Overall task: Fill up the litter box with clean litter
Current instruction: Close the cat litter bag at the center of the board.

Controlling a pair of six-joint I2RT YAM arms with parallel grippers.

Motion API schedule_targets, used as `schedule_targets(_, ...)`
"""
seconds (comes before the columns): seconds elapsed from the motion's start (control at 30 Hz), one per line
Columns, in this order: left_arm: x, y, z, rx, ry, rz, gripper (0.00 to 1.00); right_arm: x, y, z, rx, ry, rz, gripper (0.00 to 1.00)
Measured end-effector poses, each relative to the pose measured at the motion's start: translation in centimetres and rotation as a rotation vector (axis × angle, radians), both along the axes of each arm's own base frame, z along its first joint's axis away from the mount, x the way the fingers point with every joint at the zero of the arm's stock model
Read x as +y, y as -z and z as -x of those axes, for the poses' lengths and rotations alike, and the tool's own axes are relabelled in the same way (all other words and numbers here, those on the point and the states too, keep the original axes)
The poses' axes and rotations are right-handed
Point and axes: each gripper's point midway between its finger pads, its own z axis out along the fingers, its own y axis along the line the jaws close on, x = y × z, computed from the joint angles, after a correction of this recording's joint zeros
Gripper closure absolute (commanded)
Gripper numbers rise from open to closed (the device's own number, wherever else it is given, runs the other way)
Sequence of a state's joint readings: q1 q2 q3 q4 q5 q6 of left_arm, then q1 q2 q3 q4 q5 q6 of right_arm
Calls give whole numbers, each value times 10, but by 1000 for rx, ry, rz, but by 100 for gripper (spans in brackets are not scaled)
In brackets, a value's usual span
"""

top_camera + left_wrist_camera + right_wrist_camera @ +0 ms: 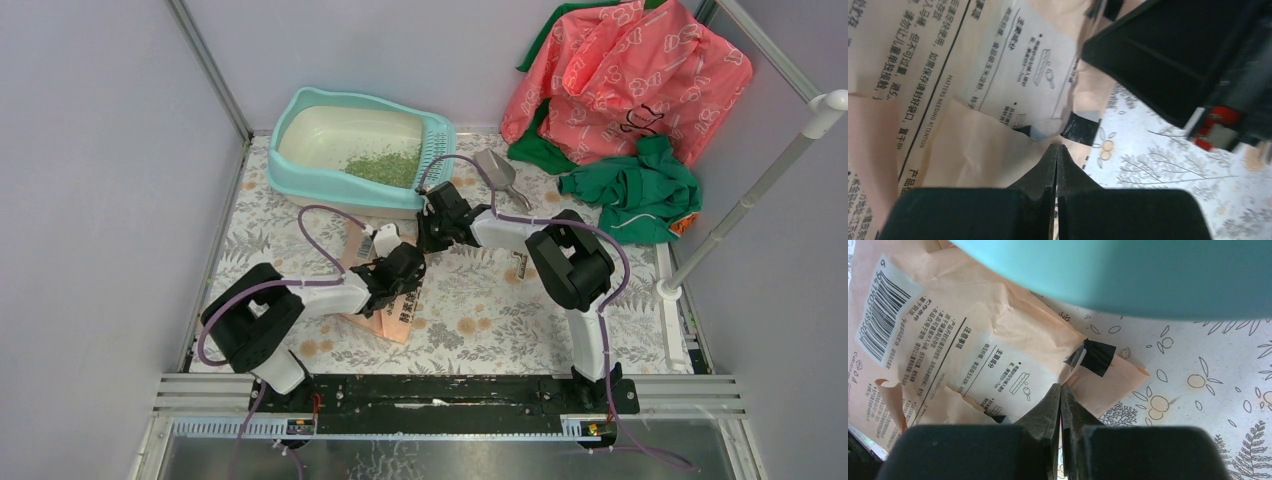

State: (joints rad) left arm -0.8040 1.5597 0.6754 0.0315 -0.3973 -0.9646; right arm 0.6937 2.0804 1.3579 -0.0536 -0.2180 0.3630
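The light-teal litter box [300, 175] stands at the back left, and a heap of green clean litter [385, 166] lies in its cream basin near the grille end. A flattened peach paper bag [392, 312] lies on the floral mat in front of it. My left gripper [405, 268] is shut low over the bag [973, 145], its tips [1057, 148] close to the taped corner with nothing seen between them. My right gripper [432, 235] is shut too, its tips [1061, 386] at the bag's [973, 340] folded edge, just under the box's teal wall [1148, 275].
A grey scoop [497, 172] lies on the mat right of the box. A pink printed bag [625, 80] and green cloth [635, 190] are piled at the back right. A white pole [760, 190] slants along the right side. Grey walls close in left and back.
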Motion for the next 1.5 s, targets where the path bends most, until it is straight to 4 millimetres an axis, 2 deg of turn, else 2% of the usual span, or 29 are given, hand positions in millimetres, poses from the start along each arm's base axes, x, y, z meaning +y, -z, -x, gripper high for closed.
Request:
schedule_targets(0.07, 4, 10, 0, 18, -9, -22, 99, 0, 0, 0, -1, 1, 0, 91)
schedule_targets(0.47, 6, 10, -6, 10, -25, -12, 99, -6, 2, -8, -6, 24, 9, 89)
schedule_targets(0.77, 8, 10, -8, -1, -38, 6, 99, 3, 1, -29, -30, 38, -9, 89)
schedule_targets(1.1, 11, 9, -6, -4, -42, 12, 99, 2, 2, -29, -40, 38, -18, 89)
schedule_targets(1.27, 11, 9, -6, -4, -43, 12, 98, -3, -1, -22, -47, 39, -23, 83)
schedule_targets(1.4, 14, 7, -3, 3, -42, 6, 95, -11, -18, -12, -55, 37, -31, 78)
schedule_targets(1.5, 20, 2, 3, 17, -41, 1, 94, -14, -45, -8, -87, 37, -56, 74)
